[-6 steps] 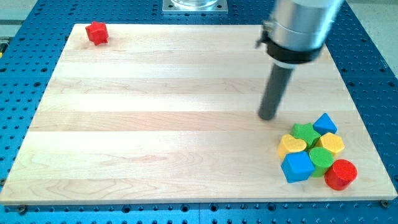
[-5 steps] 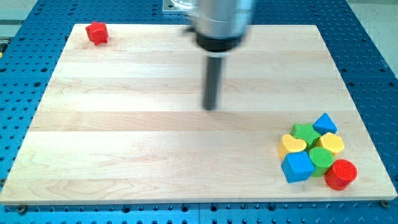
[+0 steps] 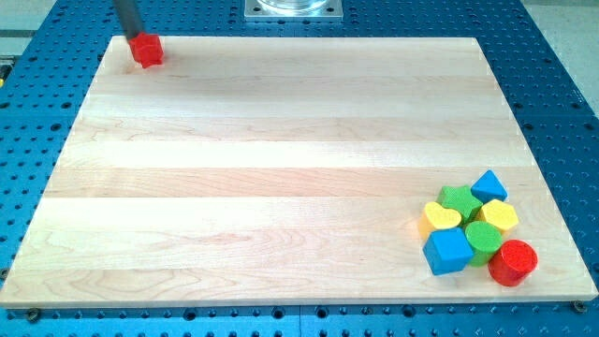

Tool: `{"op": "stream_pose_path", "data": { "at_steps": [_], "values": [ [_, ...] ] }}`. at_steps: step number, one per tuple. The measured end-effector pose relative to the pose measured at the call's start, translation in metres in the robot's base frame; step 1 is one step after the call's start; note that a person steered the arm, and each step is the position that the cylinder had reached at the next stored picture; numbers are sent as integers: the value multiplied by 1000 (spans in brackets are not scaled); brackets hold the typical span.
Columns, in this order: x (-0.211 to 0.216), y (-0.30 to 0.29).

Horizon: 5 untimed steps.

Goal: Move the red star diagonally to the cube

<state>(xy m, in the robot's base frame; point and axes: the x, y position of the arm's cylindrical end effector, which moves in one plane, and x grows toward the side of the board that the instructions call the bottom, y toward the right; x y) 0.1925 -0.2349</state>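
Observation:
The red star sits in the board's top-left corner. My tip stands just above and left of the star, touching or nearly touching it. The blue cube lies at the bottom right, in a tight cluster with a blue triangle, a green star, a yellow heart, a yellow hexagon, a green round block and a red cylinder.
The wooden board lies on a blue perforated table. A metal base plate sits at the view's top centre. The red star lies close to the board's top and left edges.
My rod has swept from the right side of the board across to the top-left corner, ending behind the red star. No block has moved.

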Motion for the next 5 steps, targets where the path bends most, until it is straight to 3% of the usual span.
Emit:
{"op": "stream_pose_path", "data": {
  "at_steps": [1, 2, 3, 4, 5],
  "values": [
    [81, 32],
    [129, 71],
    [92, 41],
    [143, 12],
    [190, 82]
  ]
}}
